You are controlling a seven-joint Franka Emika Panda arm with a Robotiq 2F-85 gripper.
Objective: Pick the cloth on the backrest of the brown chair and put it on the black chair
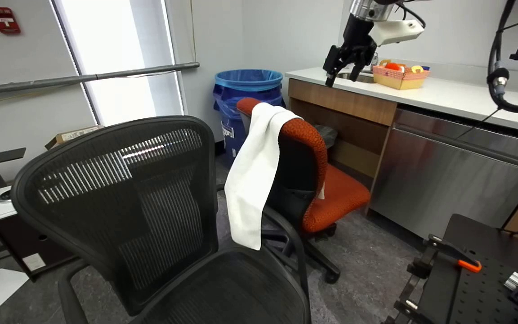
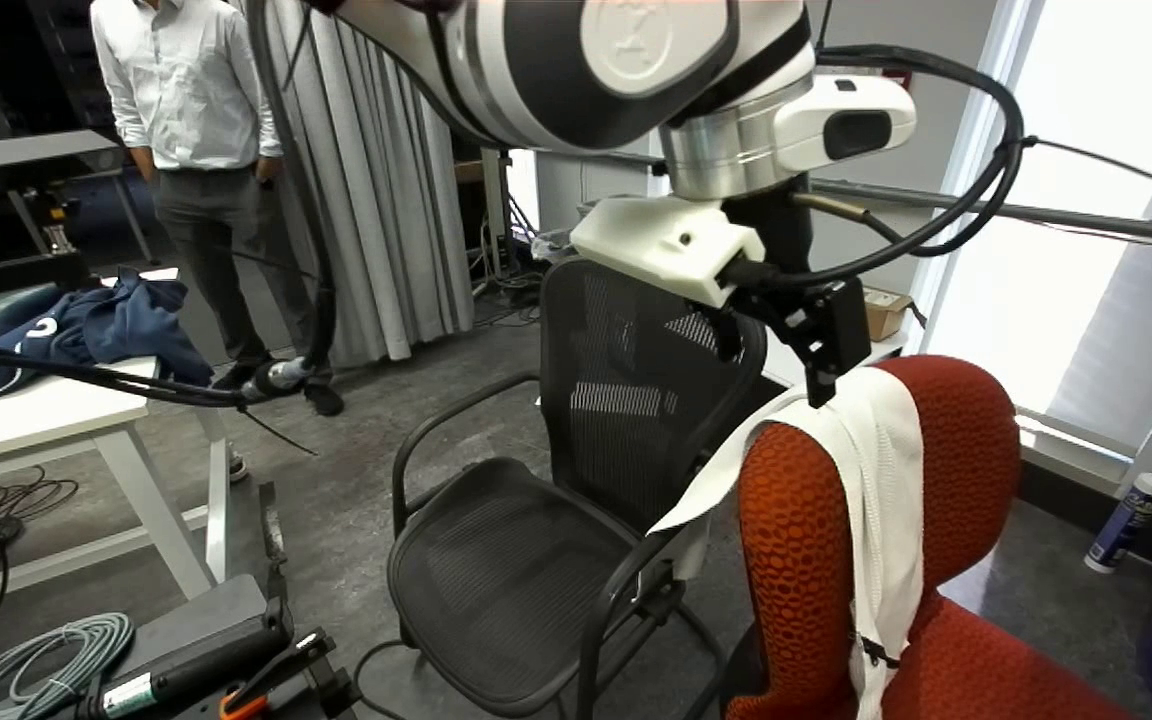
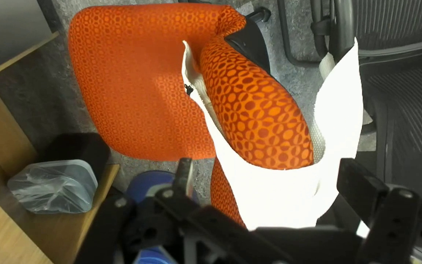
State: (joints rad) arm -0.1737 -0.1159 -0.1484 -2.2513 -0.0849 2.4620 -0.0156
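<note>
The white cloth (image 1: 254, 180) (image 2: 886, 470) hangs limp over the top of the brown chair's backrest, with one end down each side. The brown chair (image 1: 337, 193) (image 2: 966, 440) stands beside the black chair (image 1: 169, 193) (image 2: 506, 580), whose mesh back and seat show in both exterior views. My gripper (image 1: 342, 80) (image 2: 774, 378) is open and empty, above the backrest with a gap to the cloth. In the wrist view my fingers (image 3: 269, 176) are spread wide on either side of the cloth (image 3: 277, 194), with the orange seat (image 3: 141, 91) below and the black chair (image 3: 405, 102) at the right.
A blue bin (image 1: 247, 83) stands behind the brown chair. A counter (image 1: 466, 92) with a basket (image 1: 400, 78) and a steel dishwasher (image 1: 452, 171) lie beyond it. A dark board (image 1: 479, 279) holds an orange-tipped tool. A person (image 2: 196, 110) stands near a table (image 2: 36, 430).
</note>
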